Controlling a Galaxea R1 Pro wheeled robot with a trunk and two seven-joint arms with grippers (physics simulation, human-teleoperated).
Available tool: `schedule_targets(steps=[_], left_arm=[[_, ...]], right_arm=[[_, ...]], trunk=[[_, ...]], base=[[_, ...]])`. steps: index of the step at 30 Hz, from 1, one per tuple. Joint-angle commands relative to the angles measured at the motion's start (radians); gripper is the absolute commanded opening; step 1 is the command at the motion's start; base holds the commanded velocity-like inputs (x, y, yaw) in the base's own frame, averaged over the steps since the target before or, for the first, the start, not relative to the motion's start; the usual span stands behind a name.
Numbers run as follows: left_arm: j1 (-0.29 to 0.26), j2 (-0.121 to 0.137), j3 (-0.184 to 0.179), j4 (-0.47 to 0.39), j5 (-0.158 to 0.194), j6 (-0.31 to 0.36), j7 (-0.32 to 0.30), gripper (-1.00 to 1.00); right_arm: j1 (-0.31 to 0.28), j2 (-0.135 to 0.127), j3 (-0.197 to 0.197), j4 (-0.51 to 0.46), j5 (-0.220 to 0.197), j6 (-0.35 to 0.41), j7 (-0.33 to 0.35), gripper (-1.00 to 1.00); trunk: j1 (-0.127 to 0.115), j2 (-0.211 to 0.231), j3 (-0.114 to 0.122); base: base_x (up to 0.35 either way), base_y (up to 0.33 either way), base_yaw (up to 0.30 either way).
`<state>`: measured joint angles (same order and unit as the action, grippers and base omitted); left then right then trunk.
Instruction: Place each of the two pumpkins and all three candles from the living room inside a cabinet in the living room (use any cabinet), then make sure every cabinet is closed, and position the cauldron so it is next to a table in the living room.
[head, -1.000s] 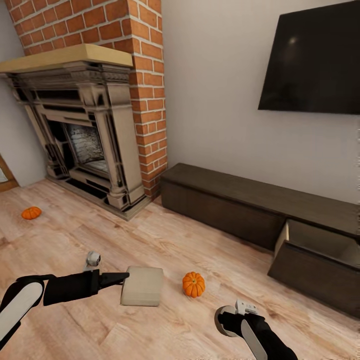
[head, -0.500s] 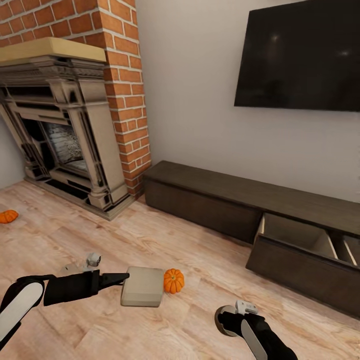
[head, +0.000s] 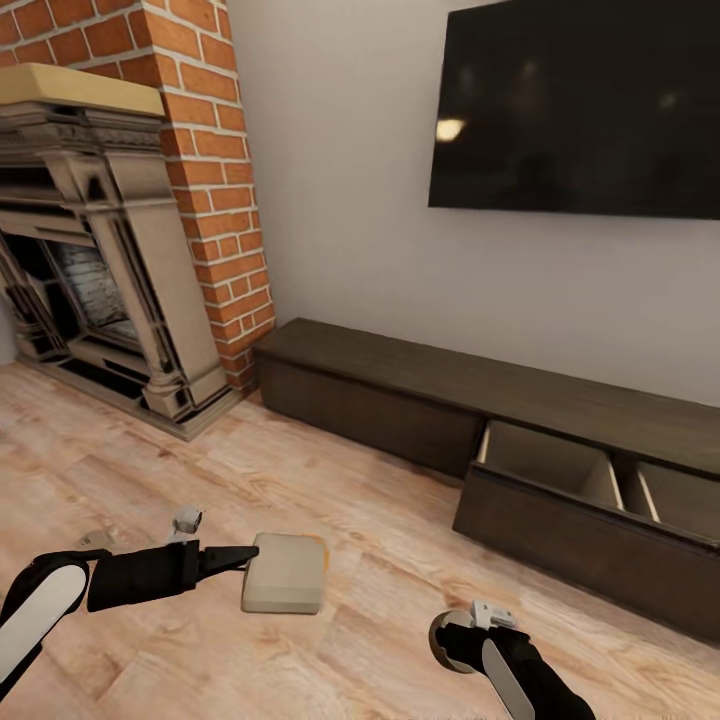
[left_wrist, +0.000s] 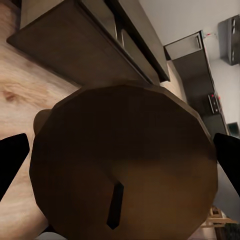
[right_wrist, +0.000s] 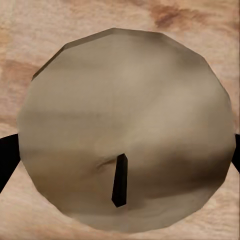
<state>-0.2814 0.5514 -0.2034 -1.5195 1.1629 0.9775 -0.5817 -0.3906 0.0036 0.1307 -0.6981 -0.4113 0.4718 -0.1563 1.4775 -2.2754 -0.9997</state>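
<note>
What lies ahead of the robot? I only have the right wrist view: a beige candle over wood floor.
Observer: A low dark cabinet along the wall, with one drawer pulled open.
Operator: Is the left arm carrying anything?
Observer: Yes, its fingers hold another round candle with a wick.
Operator: Anything above the cabinet?
Observer: A dark TV hangs on the wall.

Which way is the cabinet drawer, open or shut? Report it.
Open: the drawer is pulled out of the cabinet, its pale, seemingly empty interior exposed.
</note>
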Motion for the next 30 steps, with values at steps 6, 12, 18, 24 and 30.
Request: schedule_targets(steps=[6, 12, 18, 24, 30], left_arm=[[-0.001, 0.001, -0.001, -0.001, 0.011, 0.006, -0.003, -1.00], [-0.001, 0.001, -0.001, -0.001, 0.011, 0.006, -0.003, -1.00], [-0.001, 0.001, -0.001, -0.001, 0.011, 0.005, -0.003, -1.00], [-0.001, 0.001, -0.001, -0.001, 0.011, 0.005, -0.002, -1.00], [-0.001, 0.001, -0.001, -0.001, 0.011, 0.005, -0.001, -1.00]], right_arm=[[-0.001, -0.001, 0.004, -0.001, -0.011, 0.002, -0.009, -1.00], [-0.001, -0.001, 0.004, -0.001, -0.011, 0.002, -0.009, -1.00], [-0.001, -0.001, 0.004, -0.001, -0.011, 0.002, -0.009, -1.00], [-0.001, -0.001, 0.004, 0.000, -0.011, 0.002, -0.008, -1.00], [-0.001, -0.001, 0.004, -0.001, -0.011, 0.002, -0.009, -1.00]], trunk=[[0.000, 0.000, -0.005], [0.000, 0.000, -0.007], [0.000, 0.000, -0.007], [0.000, 0.000, -0.007], [0.000, 0.000, -0.004]], base=[[0.000, -0.231, -0.221], [0.000, -0.023, -0.122], [0.000, -0.001, -0.009], [-0.003, -0.021, 0.000], [-0.113, -0.203, -0.165]])
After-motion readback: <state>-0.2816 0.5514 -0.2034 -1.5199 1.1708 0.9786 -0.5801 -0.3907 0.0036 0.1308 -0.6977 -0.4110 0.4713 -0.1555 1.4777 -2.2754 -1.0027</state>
